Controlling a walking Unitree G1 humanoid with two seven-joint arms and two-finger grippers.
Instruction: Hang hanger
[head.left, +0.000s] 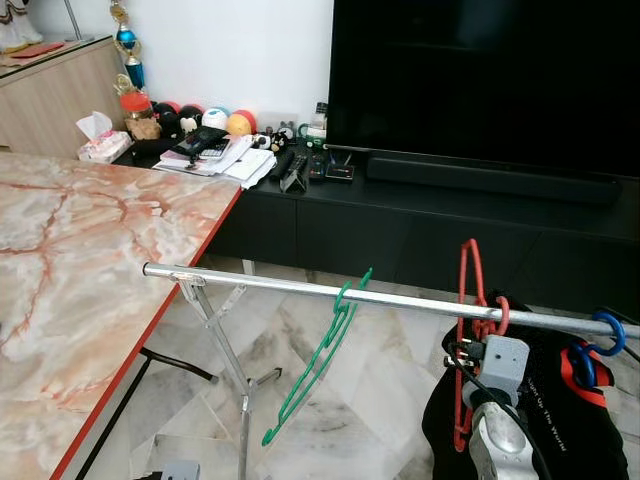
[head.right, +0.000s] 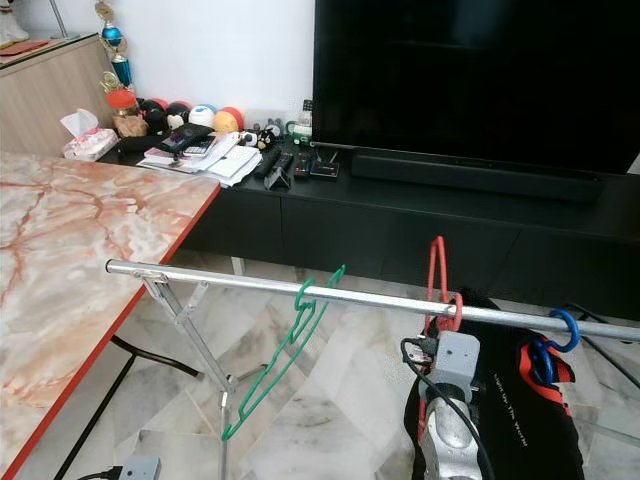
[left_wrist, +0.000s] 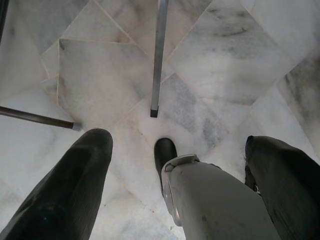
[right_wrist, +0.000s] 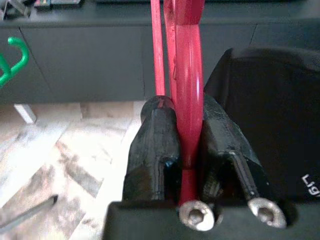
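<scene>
right gripper (right_wrist: 187, 150) clenched on red hanger (head.left: 468, 300) | hook at rail (head.left: 400, 299) (seated? unclear) | settle hook before releasing | left gripper (left_wrist: 175, 175) spread, idle

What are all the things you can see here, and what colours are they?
Rail: one, silver, across the middle on a folding stand.
Green hanger: one, hooked on the rail.
Red hanger: one, at the rail, held by the right gripper.
Blue hanger: one, hooked at the rail's right end.
Black garment: one, under the rail's right end.
Table: one, orange marble, left.
TV: one, black, on the cabinet.
Tissue box: one, pale.
Left gripper: black, open, above the floor.
Right gripper: black, shut.
</scene>
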